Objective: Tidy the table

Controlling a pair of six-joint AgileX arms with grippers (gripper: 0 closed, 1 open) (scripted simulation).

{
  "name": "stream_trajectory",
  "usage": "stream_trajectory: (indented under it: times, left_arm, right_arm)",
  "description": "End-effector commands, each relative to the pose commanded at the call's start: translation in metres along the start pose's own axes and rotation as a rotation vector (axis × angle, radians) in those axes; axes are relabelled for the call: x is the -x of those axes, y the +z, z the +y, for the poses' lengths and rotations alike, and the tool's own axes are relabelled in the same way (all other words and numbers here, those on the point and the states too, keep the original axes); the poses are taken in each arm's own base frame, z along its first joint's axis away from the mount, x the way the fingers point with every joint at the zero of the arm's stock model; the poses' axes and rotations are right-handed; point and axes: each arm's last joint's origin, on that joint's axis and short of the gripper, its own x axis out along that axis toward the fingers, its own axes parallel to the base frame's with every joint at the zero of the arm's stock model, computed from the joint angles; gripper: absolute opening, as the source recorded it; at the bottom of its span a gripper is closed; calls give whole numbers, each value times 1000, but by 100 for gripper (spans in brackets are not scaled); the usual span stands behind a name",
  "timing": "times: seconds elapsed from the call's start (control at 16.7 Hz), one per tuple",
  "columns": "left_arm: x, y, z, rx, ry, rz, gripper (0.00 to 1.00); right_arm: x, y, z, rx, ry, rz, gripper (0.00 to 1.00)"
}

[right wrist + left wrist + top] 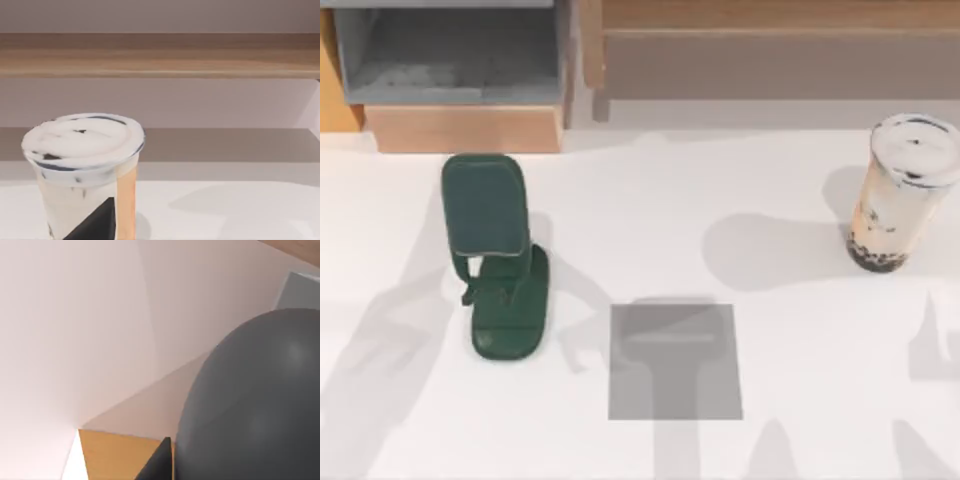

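The white table (790,330) carries a dark green phone stand (495,250) at the left, upright on its base. A milk-tea cup (900,190) with a white lid stands at the far right. The right wrist view looks level at that cup (85,170), close by, with a dark wedge low in front of it that seems to be part of my right gripper (95,222). In the left wrist view a similar dark wedge of my left gripper (156,465) sits beside a big grey rounded shape (260,405). On the table in the top view lie the shadows of both arms.
A small grey square mat (675,360) lies at the front centre. A wood-and-grey shelf unit (450,70) stands at the back left, and a long wooden shelf (770,40) runs along the back right. Bare tabletop lies between the stand and the cup.
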Motion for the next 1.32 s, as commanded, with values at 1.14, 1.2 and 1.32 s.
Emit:
stream_trajectory:
  times: [1.14,1.2,1.32]
  left_arm:
    - [-46,88,-375,-1522,-1269,-732,0]
    - [-46,88,-375,-1522,-1269,-732,0]
    - [-47,88,-374,-1519,-1264,-729,0]
  right_arm:
    - [0,0,0,0,0,0,100]
    - [0,0,0,0,0,0,100]
    - [0,0,0,0,0,0,100]
